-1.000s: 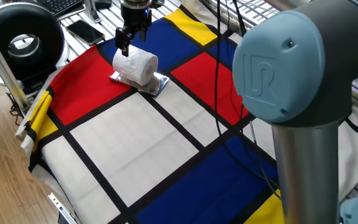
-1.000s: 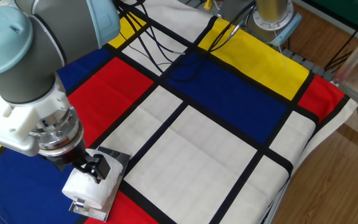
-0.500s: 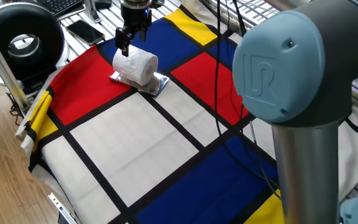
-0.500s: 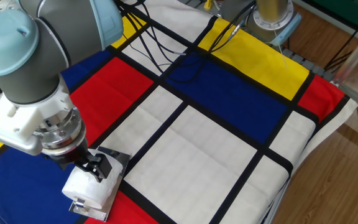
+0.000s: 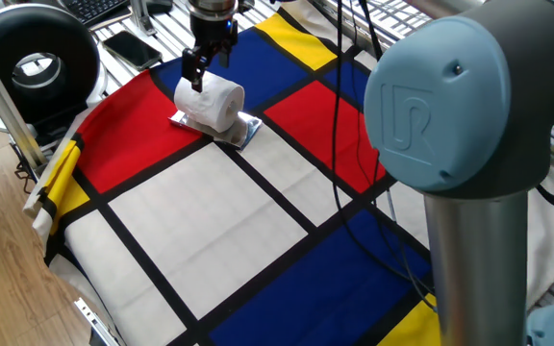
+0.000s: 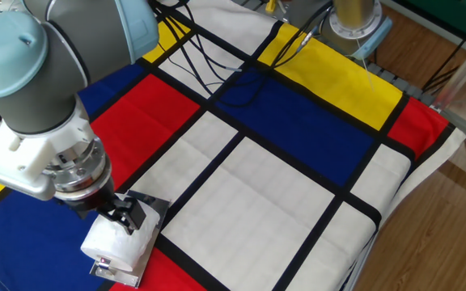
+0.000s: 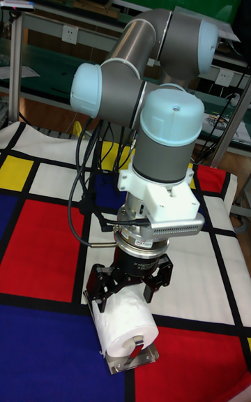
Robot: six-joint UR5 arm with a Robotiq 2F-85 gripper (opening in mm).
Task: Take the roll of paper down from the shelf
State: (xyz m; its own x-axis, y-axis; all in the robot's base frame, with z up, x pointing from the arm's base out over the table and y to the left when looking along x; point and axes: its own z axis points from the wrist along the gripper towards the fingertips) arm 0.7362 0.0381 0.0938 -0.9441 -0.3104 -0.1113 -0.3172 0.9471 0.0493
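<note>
The white, embossed roll of paper (image 5: 212, 102) (image 6: 118, 243) (image 7: 124, 322), a fat cylinder with a hollow core, lay on its side on the shelf (image 5: 245, 132) (image 6: 154, 206) (image 7: 136, 360), a low, flat silver platform with a mirror-like top and a bluish edge. Directly above it hung the black two-finger gripper (image 5: 196, 70) (image 6: 124, 218) (image 7: 127, 289) of the grey and pale-blue arm, pointing straight down.

In the tall fixed view the fingers (image 7: 98, 289) were spread wide, one on either side of the roll's upper back part; whether they touched the paper could not be told. The roll's open core faced that camera, away from the tool's wrist.

In one fixed view the fingertips stood at the roll's far end, and the shelf's corner stuck out from under the roll on the side away from the tool. The shelf sat on a cloth (image 5: 190, 231) (image 6: 281, 129) (image 7: 42, 248) of red, blue, yellow and white rectangles with black lines. Beyond the tool, off the cloth, sat a large black round device (image 5: 37, 62) and a black phone (image 5: 135, 46).
</note>
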